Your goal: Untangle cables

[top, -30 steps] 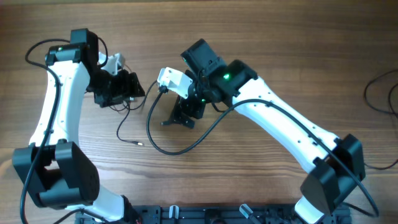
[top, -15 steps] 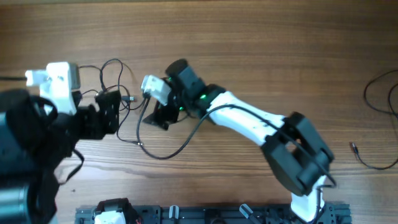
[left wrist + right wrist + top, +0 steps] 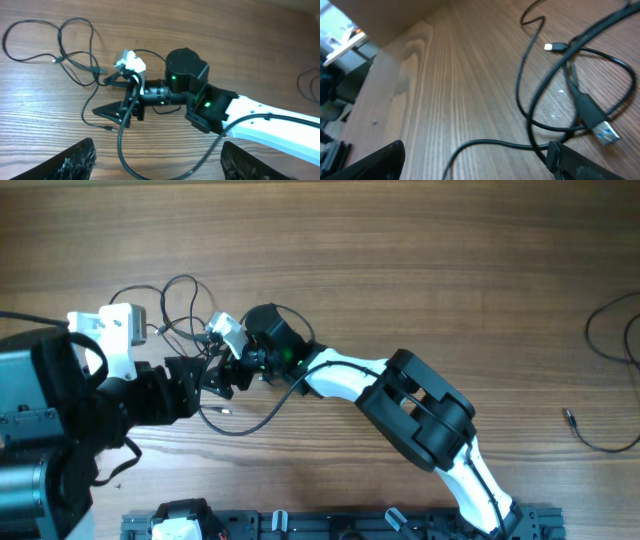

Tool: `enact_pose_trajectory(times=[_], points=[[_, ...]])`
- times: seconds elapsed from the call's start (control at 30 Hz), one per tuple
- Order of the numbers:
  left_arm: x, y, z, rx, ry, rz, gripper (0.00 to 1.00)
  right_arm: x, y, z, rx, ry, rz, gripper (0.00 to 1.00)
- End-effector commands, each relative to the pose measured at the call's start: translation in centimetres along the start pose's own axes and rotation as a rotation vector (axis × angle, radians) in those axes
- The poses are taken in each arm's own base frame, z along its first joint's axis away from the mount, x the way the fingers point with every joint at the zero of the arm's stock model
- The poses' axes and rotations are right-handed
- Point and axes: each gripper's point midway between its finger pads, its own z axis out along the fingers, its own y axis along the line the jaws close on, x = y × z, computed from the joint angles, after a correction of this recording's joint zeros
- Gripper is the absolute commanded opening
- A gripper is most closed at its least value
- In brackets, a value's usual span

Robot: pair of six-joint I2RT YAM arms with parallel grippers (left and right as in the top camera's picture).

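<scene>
Left pincer [image 3: 160, 167] agape; right pincer [image 3: 475, 167] likewise

A wood-grain table [image 3: 420, 260] fills the view, with a black rail [image 3: 330, 528] along its near edge.

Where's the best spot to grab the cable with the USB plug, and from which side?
Probably the black plug body just behind the metal tip: it's rigid, while the thin cable would slip. It lies flat on the table, so come from above, jaws across its narrow width.
</scene>
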Motion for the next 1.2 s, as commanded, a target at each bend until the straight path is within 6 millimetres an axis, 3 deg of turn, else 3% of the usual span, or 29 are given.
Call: enact_pose_trajectory(times=[0.0,0.3,0.43,0.5,0.63,0.67,0.83,0.93,1.0,1.07,1.1,1.17], points=[[0.0,-0.9,0.3,0.055,0.018,-0.036,0.81,-0.3,-2.0,0.4,0.077,-0.043,0.015,0.92],[-0.1,-1.3,1.3,0.096,0.064,-0.077,0.80,-0.5,-4.4,2.3,0.122,-0.078,0.011,0.83],[0.0,-1.1,2.1,0.093,0.094,-0.089,0.80,-3.3,-4.2,3.3,0.098,-0.136,0.053,0.78],[0.2,-0.9,2.6,0.090,0.120,-0.099,0.80,-4.2,-4.1,3.3,0.096,-0.146,0.046,0.68],[0.4,-0.8,3.2,0.098,0.160,-0.115,0.79,-3.7,-3.8,3.3,0.062,-0.117,0.081,0.28],[0.4,-0.8,3.2,0.097,0.163,-0.116,0.79,-3.2,-4.1,3.2,0.069,-0.097,0.098,0.04],[0.4,-0.8,3.2,0.097,0.161,-0.111,0.78,-2.0,-5.8,1.8,0.046,-0.038,0.177,0.04],[0.4,-0.8,3.2,0.097,0.161,-0.111,0.78,-3.7,-6.1,-0.8,-0.007,-0.035,0.209,0.04],[0.4,-0.8,3.2,0.096,0.161,-0.111,0.78,-6.4,-7.2,-4.1,0.003,-0.062,0.223,0.04],[0.4,-0.8,3.2,0.096,0.161,-0.111,0.78,-9.8,-7.9,-8.6,0.019,-0.100,0.200,0.04],[0.4,-0.7,3.2,0.089,0.161,-0.111,0.79,-12.4,-7.9,-11.9,0.047,-0.135,0.182,0.04],[0.4,-0.3,3.3,0.065,0.159,-0.109,0.79,-16.5,-7.0,-16.8,0.088,-0.202,0.127,0.04]])
